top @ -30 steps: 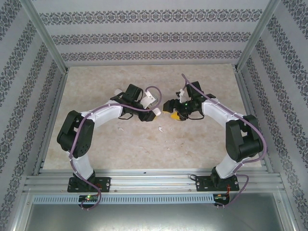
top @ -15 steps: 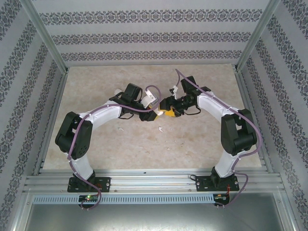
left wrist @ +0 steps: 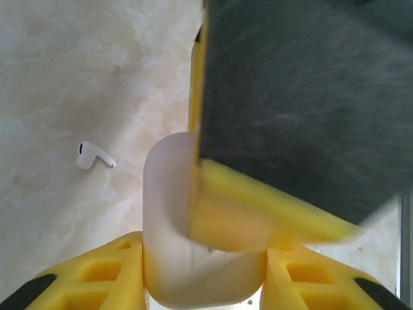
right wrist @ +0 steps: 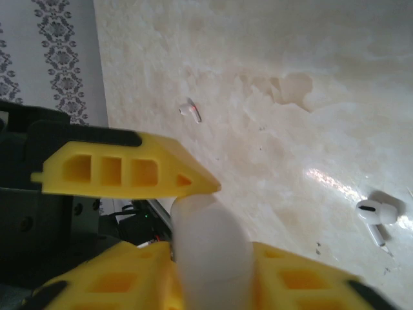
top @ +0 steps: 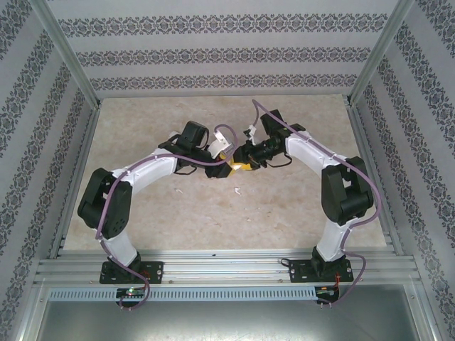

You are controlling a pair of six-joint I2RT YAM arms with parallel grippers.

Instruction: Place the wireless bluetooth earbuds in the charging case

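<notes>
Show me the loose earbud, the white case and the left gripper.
loose earbud (left wrist: 90, 157): left wrist view, its rounded head.
white case (left wrist: 166, 213): left wrist view, its bare left side.
left gripper (left wrist: 203, 274): left wrist view, midway between its yellow fingertips.

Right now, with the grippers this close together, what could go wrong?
1. The left gripper and right gripper both seem clamped on the white rounded plastic case. Opposing pulls could twist it loose.
2. The grippers nearly touch, so a small misaligned move could make them collide.
3. A small glossy white earbud lies loose beside them. A dropped case or a sweeping arm could knock it away.
</notes>
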